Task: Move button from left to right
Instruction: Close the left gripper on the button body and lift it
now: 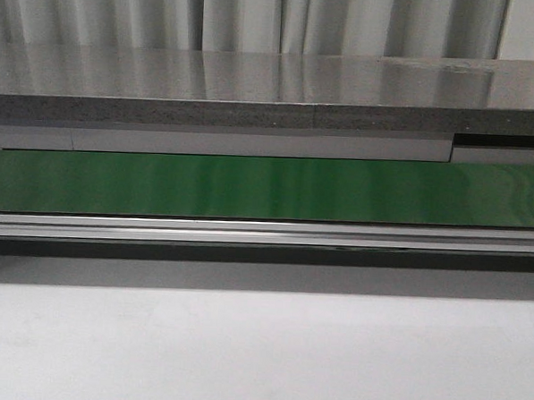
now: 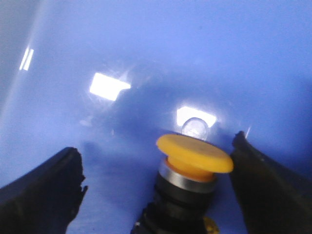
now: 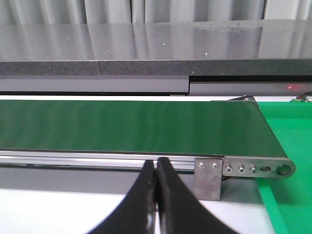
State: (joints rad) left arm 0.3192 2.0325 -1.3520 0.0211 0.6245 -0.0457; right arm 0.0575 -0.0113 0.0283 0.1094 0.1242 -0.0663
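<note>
In the left wrist view the button (image 2: 192,168) stands on a glossy blue surface (image 2: 146,63), its round yellow-orange cap over a silver ring and black body. My left gripper (image 2: 158,168) is open, its black fingers (image 2: 44,187) wide apart on either side of the button; one finger is close beside the cap's edge, the other well off. In the right wrist view my right gripper (image 3: 156,168) is shut and empty, held over the white table before the conveyor. Neither gripper nor the button shows in the front view.
A green conveyor belt (image 1: 268,187) with a silver rail (image 1: 265,231) runs across the front view behind the white tabletop (image 1: 259,352). A grey slab (image 1: 255,92) lies beyond it. In the right wrist view the belt's end (image 3: 273,146) meets a green mat (image 3: 287,195).
</note>
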